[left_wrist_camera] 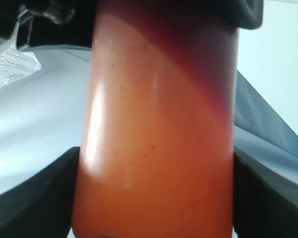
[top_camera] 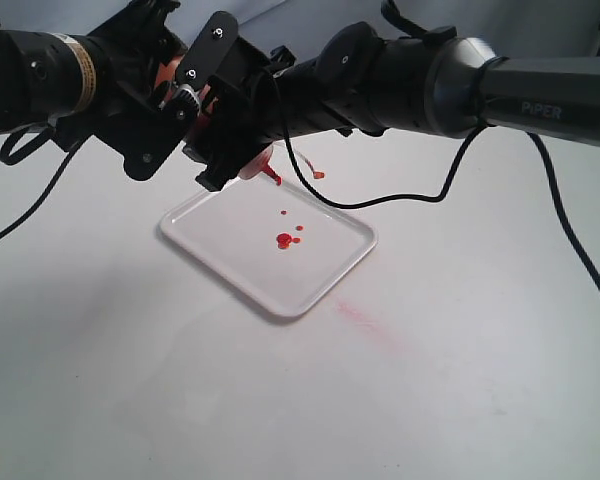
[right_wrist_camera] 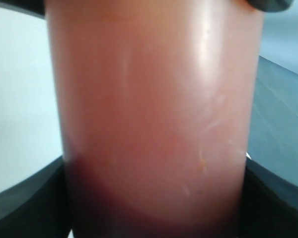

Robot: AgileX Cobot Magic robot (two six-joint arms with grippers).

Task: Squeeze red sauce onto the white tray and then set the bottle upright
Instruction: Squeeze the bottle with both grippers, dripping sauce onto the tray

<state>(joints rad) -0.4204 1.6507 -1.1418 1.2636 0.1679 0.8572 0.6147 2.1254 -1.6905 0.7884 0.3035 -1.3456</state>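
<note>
Both arms meet over the white tray [top_camera: 320,275], and between them they carry the bottle [top_camera: 253,166] in the air, tipped so that its red nozzle [top_camera: 274,179] points down at the tray's far edge. I take the tilt to be there to bring the sauce to the spout. The left jaws are clamped on the bottle's barrel, one pad flat against each side of the orange plastic, and that grip looks like the one bearing the weight. The right jaws pinch the same barrel from the other side, pads against the plastic, which I read as the squeezing hand. Up close, the darker sauce sits gathered at one end of the barrel and the rest of the wall shows pale orange, so the bottle seems far from full. The red sauce [top_camera: 284,240] already lies on the tray as one blob with a few small drops round it, near the middle and lower than the nozzle. A little red piece, probably the cap [top_camera: 318,175], dangles just beside the spout. On the bench [top_camera: 130,380] by the tray's near corner there is a faint pink smear [top_camera: 365,318]. Standing the bottle upright is not yet done.
</note>
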